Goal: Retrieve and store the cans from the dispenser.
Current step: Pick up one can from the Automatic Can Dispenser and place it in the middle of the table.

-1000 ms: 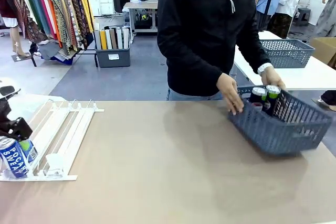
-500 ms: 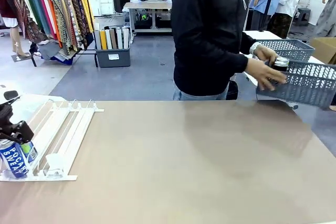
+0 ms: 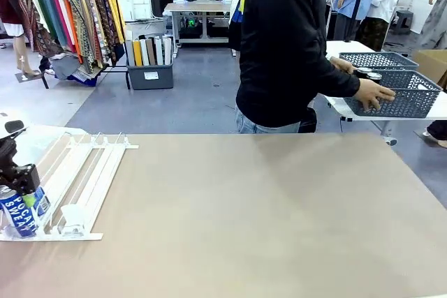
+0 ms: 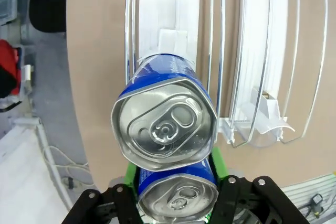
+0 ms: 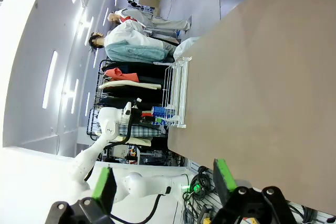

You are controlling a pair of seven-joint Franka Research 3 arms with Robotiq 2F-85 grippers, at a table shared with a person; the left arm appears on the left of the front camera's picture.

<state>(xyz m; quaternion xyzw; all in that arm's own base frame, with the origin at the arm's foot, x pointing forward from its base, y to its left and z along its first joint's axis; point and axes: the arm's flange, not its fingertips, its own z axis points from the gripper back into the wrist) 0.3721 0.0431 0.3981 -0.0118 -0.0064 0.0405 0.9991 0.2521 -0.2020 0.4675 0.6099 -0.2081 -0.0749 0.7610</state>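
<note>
Down at the low end of the sloped white-and-clear plastic dispenser rack (image 3: pixel 91 165), on the left side of the tan desk (image 3: pixel 244 228), the left gripper (image 3: pixel 24 199) comes at the cans from above. In the left wrist view its green pads (image 4: pixel 219 167) lie flush against the two sides of a blue aluminium POCARI SWEAT can with a silver top (image 4: pixel 178 200), so it looks clenched on that can. The can's long axis runs along the fingers, pull-tab end facing the wrist, so I'd expect the way out to be straight back along that axis. The snag is the second blue can of the same kind (image 4: pixel 164 129). It crowds right up against the gripped one, its rim overlapping it from this angle, and may tip or slide once its neighbour leaves. The right gripper (image 5: pixel 165 182) hangs released, holding nothing, well apart from the rack, so the left arm is plainly the nearer one. Across the room a person's hand (image 3: pixel 374 94) rests on a grey lattice plastic basket (image 3: pixel 398 99) set on another table.
</note>
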